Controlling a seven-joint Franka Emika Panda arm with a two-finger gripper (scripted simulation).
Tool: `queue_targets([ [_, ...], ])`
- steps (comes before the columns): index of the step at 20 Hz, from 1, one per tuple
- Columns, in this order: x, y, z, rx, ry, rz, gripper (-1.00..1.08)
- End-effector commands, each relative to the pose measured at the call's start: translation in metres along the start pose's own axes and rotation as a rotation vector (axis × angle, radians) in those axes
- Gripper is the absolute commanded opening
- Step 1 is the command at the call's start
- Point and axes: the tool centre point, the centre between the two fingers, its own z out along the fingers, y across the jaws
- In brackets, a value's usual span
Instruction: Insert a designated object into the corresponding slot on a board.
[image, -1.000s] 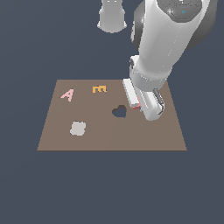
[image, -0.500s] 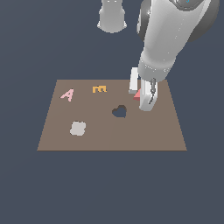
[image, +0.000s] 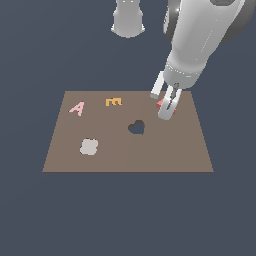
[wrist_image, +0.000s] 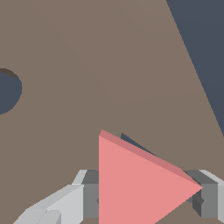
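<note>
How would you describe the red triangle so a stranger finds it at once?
Find the brown board, then the gripper near its far corner on the exterior view's right. Between the fingers sits the red triangle, the only red, three-cornered piece; the others are letters and a grey blob.

Simulated test scene, no real room. My flat brown rectangular board (image: 125, 150) floats in a featureless dark blue-grey void (image: 30, 220); surfaces are untextured, shadowless. A plain grey cylindrical pedestal (image: 128, 20) stands at 12 o'clock.
</note>
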Motion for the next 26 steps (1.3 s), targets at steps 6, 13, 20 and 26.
queue_targets([
  [6,-0.006,0.008,0.0,0.0,0.0,0.102,-1.0],
  [13,-0.008,0.01,0.0,0.0,0.0,0.13,-1.0],
  [20,-0.008,0.01,0.009,-0.001,0.0,0.131,-1.0],
  [26,-0.008,0.01,0.01,-0.001,0.0,0.131,1.0],
])
